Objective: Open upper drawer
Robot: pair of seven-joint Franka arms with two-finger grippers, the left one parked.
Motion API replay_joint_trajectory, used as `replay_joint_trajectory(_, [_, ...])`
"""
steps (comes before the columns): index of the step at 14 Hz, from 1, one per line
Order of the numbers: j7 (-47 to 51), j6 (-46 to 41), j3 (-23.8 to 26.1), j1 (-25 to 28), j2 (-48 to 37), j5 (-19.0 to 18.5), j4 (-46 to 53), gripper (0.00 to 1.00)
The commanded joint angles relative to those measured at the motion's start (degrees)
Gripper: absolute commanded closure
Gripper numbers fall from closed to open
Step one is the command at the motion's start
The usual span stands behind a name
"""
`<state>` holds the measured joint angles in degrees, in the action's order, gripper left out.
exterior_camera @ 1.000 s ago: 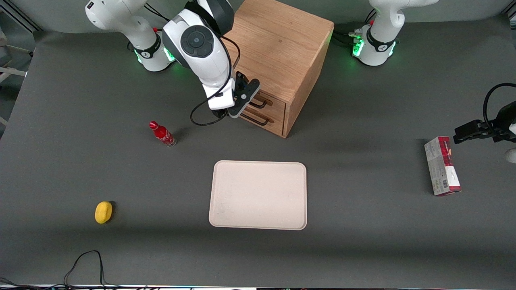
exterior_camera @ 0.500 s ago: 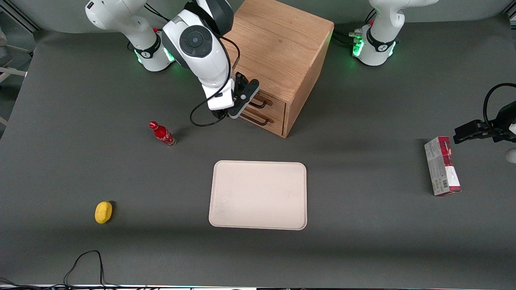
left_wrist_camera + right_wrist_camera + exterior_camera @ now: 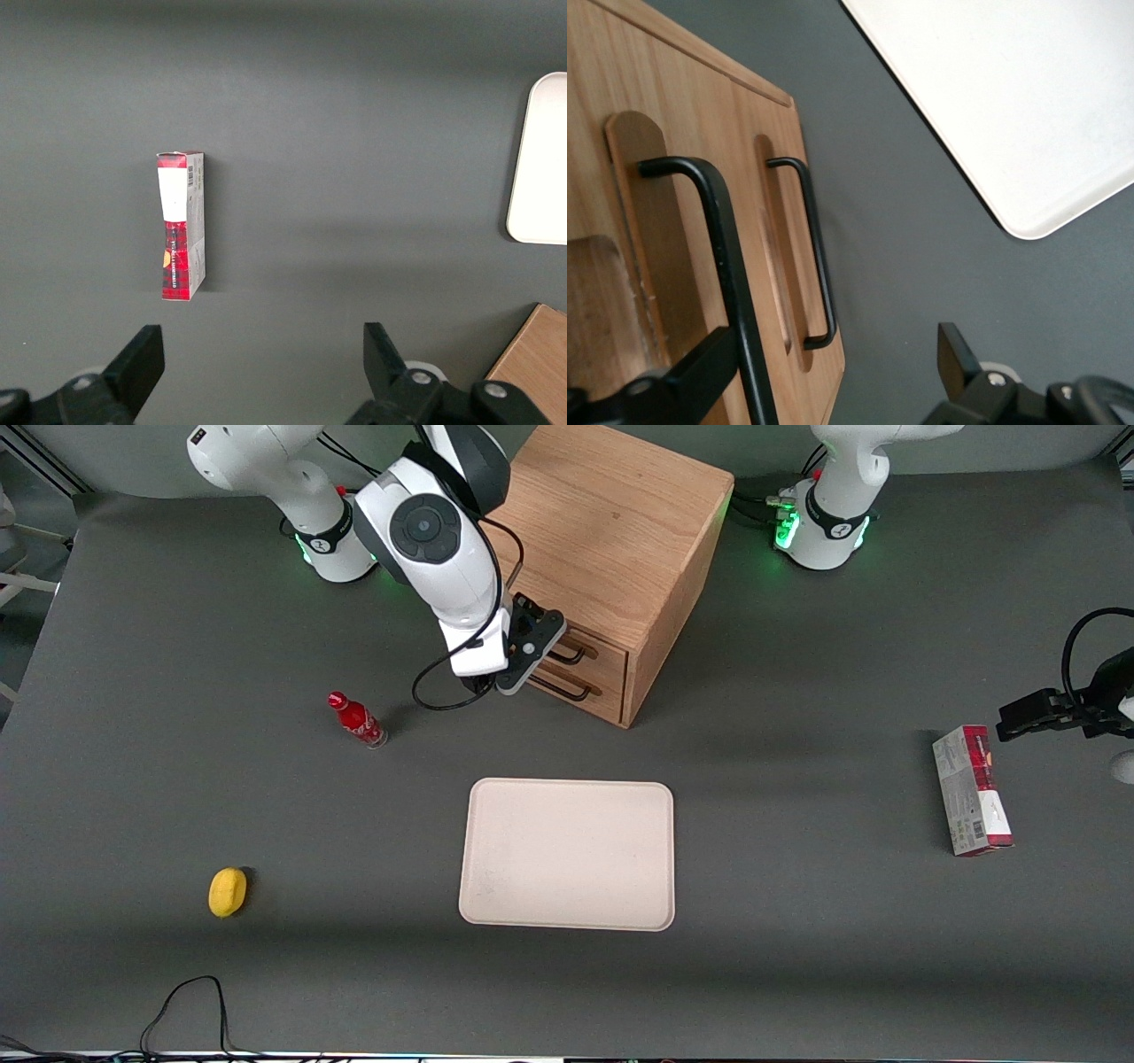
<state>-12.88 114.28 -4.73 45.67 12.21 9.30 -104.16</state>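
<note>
The light oak cabinet [image 3: 611, 531] stands at the back of the table with both drawers shut. The upper drawer [image 3: 595, 651] has a thin dark bar handle [image 3: 571, 654]; the lower drawer's handle [image 3: 567, 689] is just beneath it. My right gripper [image 3: 530, 648] is in front of the upper drawer, at its handle. In the right wrist view the gripper [image 3: 833, 354] is open. The upper handle [image 3: 722, 257] runs between the fingers, close against one finger [image 3: 700, 367]. The lower handle [image 3: 815, 257] lies outside the jaws.
A beige tray [image 3: 567, 855] lies nearer the front camera than the cabinet, also in the right wrist view [image 3: 1010, 88]. A red bottle [image 3: 357, 720] and a yellow object [image 3: 228, 891] lie toward the working arm's end. A red-and-grey box [image 3: 972, 790] lies toward the parked arm's end.
My right arm and gripper have barely moved, staying at the upper handle. Both drawers have stayed shut.
</note>
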Motion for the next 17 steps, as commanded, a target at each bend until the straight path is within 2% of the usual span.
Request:
replay_joint_trajectory(1, [-0.7,2.6,0.1,0.5,2.6,-1.2,-1.7,0.0])
replay_joint_trajectory(17, [-3.0,-2.5,-0.4,0.5,1.1,-0.6,1.7,0.0])
